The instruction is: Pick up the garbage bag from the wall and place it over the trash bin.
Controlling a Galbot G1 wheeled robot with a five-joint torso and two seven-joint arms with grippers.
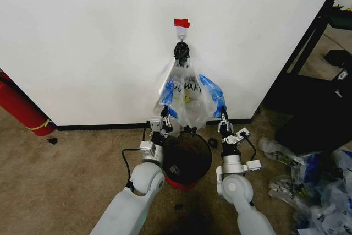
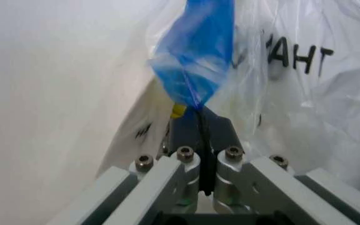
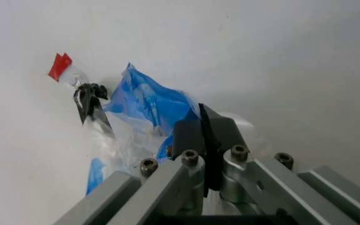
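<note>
Garbage bag (image 1: 190, 94), see-through with blue printed patches, hangs against the wall (image 1: 99, 42) from a small metal hook (image 1: 181, 35) just below a red tape strip (image 1: 182, 23). Its neck is gathered into a dark knot at the hook, and the body flares out downward, with black lettering and a spot of yellow showing through the plastic. Its lower edge sits directly at 12 o'clock from the trash bin (image 1: 187, 160), a round black mesh basket with a red base standing on the carpet close to the black baseboard.

The left gripper (image 1: 164, 126) is at the bag's lower corner, at about 10 o'clock from the bin; in the left wrist view its fingers (image 2: 221, 136) are pressed together with a blue fold of the bag pinched between them. The right gripper (image 1: 224, 123) is at the opposite lower corner, at about 2 o'clock from the bin; in the right wrist view its fingers (image 3: 189, 133) are closed tight, with the blue plastic pinched at their tips.

At 3 o'clock from the bin, well apart on the floor, lies a pile of clear and blue plastic bags (image 1: 311, 182).
</note>
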